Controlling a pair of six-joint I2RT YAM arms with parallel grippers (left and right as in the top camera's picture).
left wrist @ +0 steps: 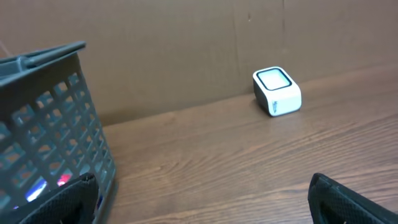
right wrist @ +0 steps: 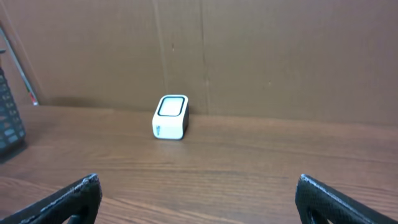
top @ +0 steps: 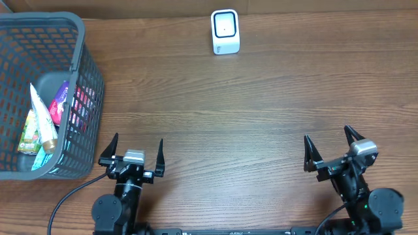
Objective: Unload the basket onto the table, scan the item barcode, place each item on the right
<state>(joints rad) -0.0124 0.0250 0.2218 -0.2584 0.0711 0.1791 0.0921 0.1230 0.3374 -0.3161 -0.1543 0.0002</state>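
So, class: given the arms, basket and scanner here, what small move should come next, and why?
Probably swing the left gripper toward the basket, above the white tube. It and the right gripper stand open and empty, nothing is at the scanner, and the items lie in the basket on the left arm's side.

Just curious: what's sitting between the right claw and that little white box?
Nothing; overhead shows bare table between the right gripper and the white box.
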